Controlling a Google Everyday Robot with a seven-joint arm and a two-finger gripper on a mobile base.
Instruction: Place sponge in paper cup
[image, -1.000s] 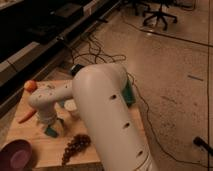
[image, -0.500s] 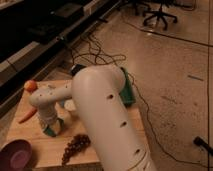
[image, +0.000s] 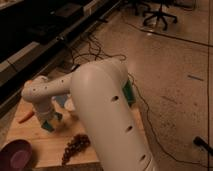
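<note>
My gripper (image: 47, 121) hangs from the white arm at the left of the wooden table (image: 107, 145), low over the board. The gripper's teal fingers show right at its tip. A pale paper cup (image: 67, 104) stands just right of and behind the gripper, mostly hidden by my arm.
An orange carrot-like thing (image: 26, 117) lies left of the gripper. A purple bowl (image: 17, 154) sits at the front left corner. A bunch of dark grapes (image: 75, 145) lies near the front. A green packet (image: 129, 93) shows behind my arm. Cables cross the floor.
The gripper has risen a little over the table. The big arm link has shifted only slightly.
</note>
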